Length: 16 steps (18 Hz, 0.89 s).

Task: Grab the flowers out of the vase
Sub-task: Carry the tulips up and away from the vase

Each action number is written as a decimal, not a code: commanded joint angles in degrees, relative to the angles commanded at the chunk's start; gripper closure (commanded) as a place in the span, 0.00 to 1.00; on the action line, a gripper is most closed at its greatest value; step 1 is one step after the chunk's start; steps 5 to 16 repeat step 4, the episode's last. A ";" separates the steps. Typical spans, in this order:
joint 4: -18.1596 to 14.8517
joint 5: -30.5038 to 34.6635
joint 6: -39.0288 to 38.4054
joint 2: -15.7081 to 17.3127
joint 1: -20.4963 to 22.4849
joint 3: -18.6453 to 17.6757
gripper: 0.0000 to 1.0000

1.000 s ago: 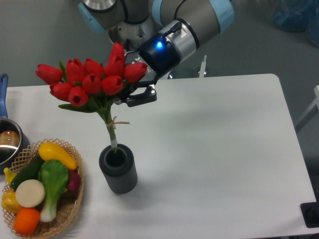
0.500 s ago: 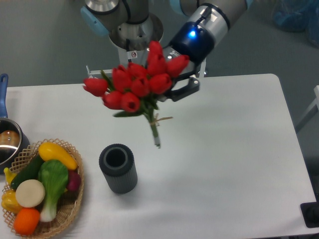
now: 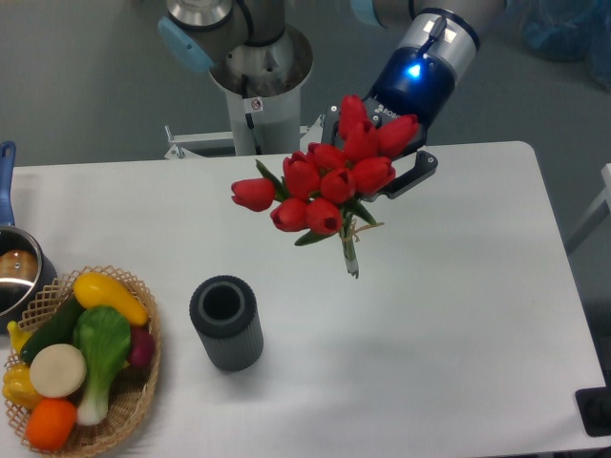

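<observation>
The flowers (image 3: 329, 176), a bunch of red tulips with green leaves and a short tied stem, hang in the air above the white table, right of and above the vase. My gripper (image 3: 387, 181) is shut on the bunch from behind, mostly hidden by the blooms; one dark finger (image 3: 415, 175) shows at the right. The stem end hangs free at about mid-table. The vase (image 3: 226, 322), dark grey, ribbed and cylindrical, stands upright and empty at the front left of the table.
A wicker basket (image 3: 129, 401) of toy vegetables sits at the front left corner. A steel pot (image 3: 17, 272) with a blue handle is at the left edge. The robot base (image 3: 260, 81) stands behind the table.
The flowers have come up out of the vase and moved right with the gripper; the vase is now empty and has stayed in place.
</observation>
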 joint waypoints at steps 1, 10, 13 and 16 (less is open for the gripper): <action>0.00 -0.09 0.00 0.00 0.09 -0.09 0.75; 0.09 -0.26 0.00 0.00 0.09 -0.70 0.75; 0.09 -0.26 0.00 0.00 0.09 -0.70 0.75; 0.09 -0.26 0.00 0.00 0.09 -0.70 0.75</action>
